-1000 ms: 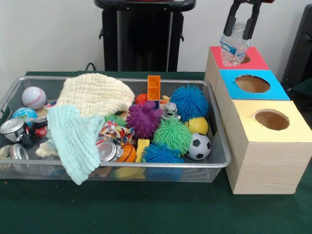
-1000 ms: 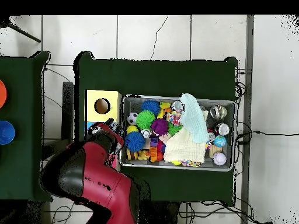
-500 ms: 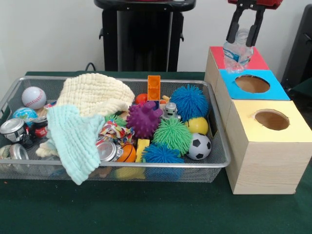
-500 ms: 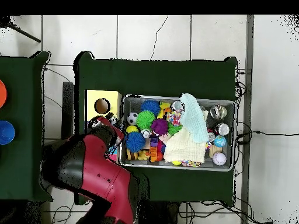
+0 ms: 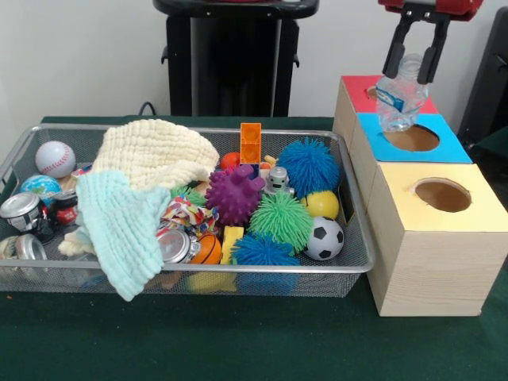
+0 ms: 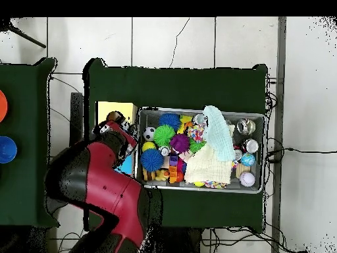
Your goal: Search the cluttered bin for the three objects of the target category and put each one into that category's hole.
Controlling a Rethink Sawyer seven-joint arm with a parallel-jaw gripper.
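1. The Sawyer's black two-fingered gripper [image 5: 417, 49] was clamped on the neck of a clear crumpled plastic bottle [image 5: 398, 97], carrying it upright above the row of three wooden boxes at the bin's three o'clock side.

2. The bottle hung over the edge of the round hole in the blue-topped middle box [image 5: 411, 136], with the red-topped box [image 5: 388, 94] behind it at twelve o'clock and the yellow-topped box [image 5: 439, 195] in front at six. Held by the neck with its body hanging down, it looked set to drop base-first; which hole was meant could not be told from the room.

3. The silver wire-mesh bin [image 5: 238, 274] held the rest of the clutter: a cream knitted cloth [image 5: 151, 151] and a pale mint cloth [image 5: 119, 226] draped over the nine o'clock half, likely hiding more items, with spiky rubber balls, a small soccer ball [image 5: 324, 238] and dented cans around them.

4. From across the table the grip and the bottle showed plainly. From overhead the red arm [image 6: 99, 191] covered the boxes and the bottle, leaving only parts of the yellow and blue tops visible, but that view showed the whole bin [image 6: 201, 111] on the green table.
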